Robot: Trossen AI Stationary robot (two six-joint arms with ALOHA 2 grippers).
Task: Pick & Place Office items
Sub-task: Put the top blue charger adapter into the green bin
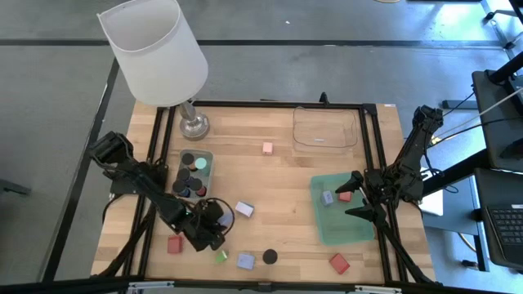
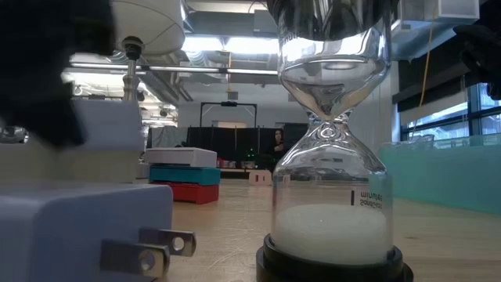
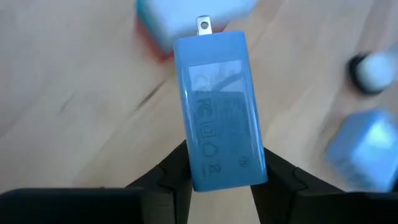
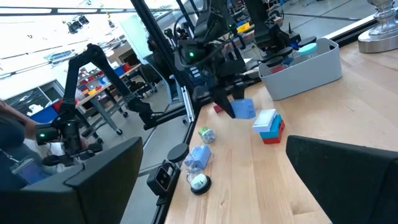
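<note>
A: Lamp point(image 1: 163, 49) as the landmark, then. Where is the left gripper point(image 1: 214, 222)?

B: Toward the front edge of the table point(image 1: 270, 175) from the lamp's base, just past the small green-grey bin point(image 1: 207, 155) holding black round caps point(image 1: 189, 159). Its jaws are clamped tight on a lilac-blue charger block point(image 3: 219, 112); the wrist view shows 1 metal prong at the block's far end, with a dark finger point(image 3: 171, 177) pressing on each side.

A: And the rest of the office items?

B: A red block point(image 1: 174, 245), a small green bit point(image 1: 221, 256), another lilac-blue block point(image 1: 245, 261) and a black cap point(image 1: 270, 256) lie along the front edge, near that gripper. A pink block point(image 1: 267, 148) sits to the lamp's right.

A: The right gripper point(image 1: 356, 196)?

B: Far across the table from the lamp, over the translucent green tray point(image 1: 347, 229), jaws spread wide and holding nothing. 2 pieces lie in that tray. A clear tray point(image 1: 325, 129) sits behind it.
</note>
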